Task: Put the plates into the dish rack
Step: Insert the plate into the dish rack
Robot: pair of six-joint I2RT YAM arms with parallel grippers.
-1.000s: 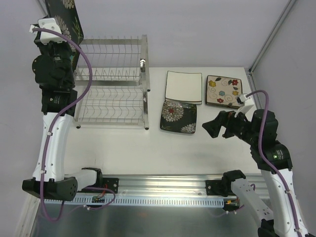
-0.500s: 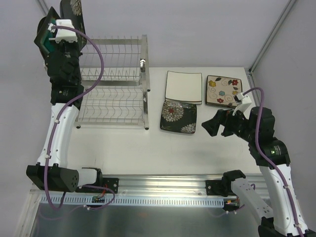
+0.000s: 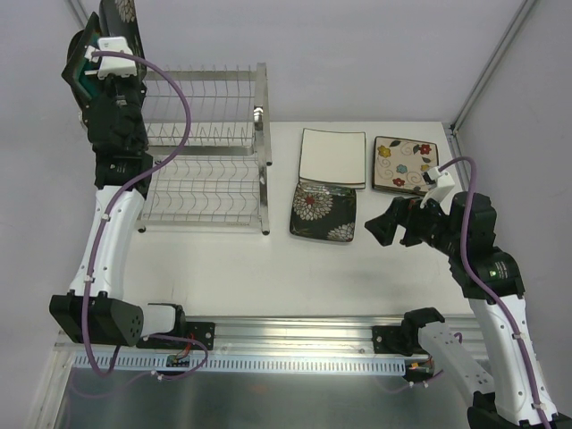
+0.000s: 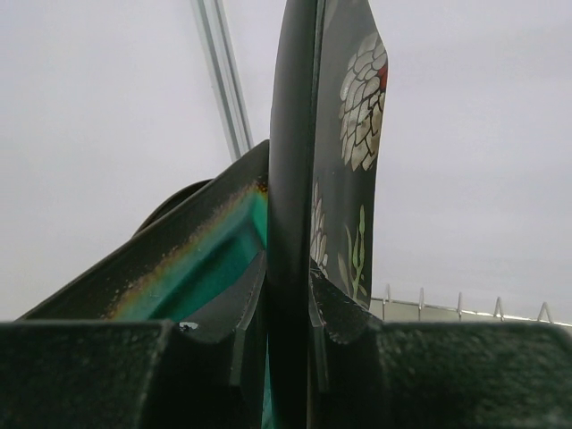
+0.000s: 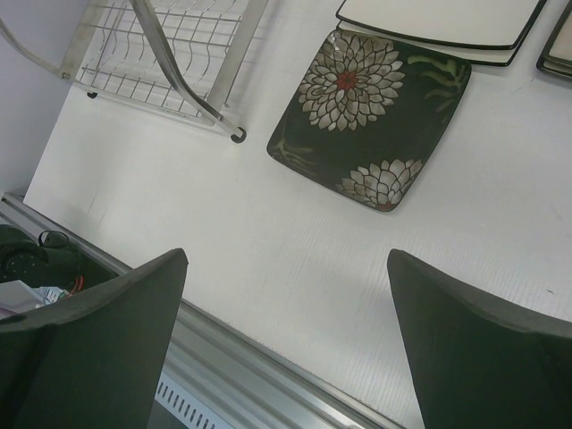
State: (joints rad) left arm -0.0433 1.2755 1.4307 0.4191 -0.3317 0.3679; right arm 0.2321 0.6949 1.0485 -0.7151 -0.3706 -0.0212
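Black chrysanthemum plate [image 4: 347, 134] stands on edge, pinched in the raised left claw [image 4: 288, 299].

The left arm [image 3: 105, 237] stood stretched up and away from its base at the near left. Its wrist was high at the far-left corner, and the left end effector [image 4: 288, 299] had its fingers [image 4: 332, 313] pinched shut on the edge of an upright black chrysanthemum plate [image 4: 353, 116]. The right arm [image 3: 490, 268] was bent at the elbow on the right side, forearm angled inward, and the right end effector [image 5: 288, 268] pointed left and slightly downward with jaws spread wide.
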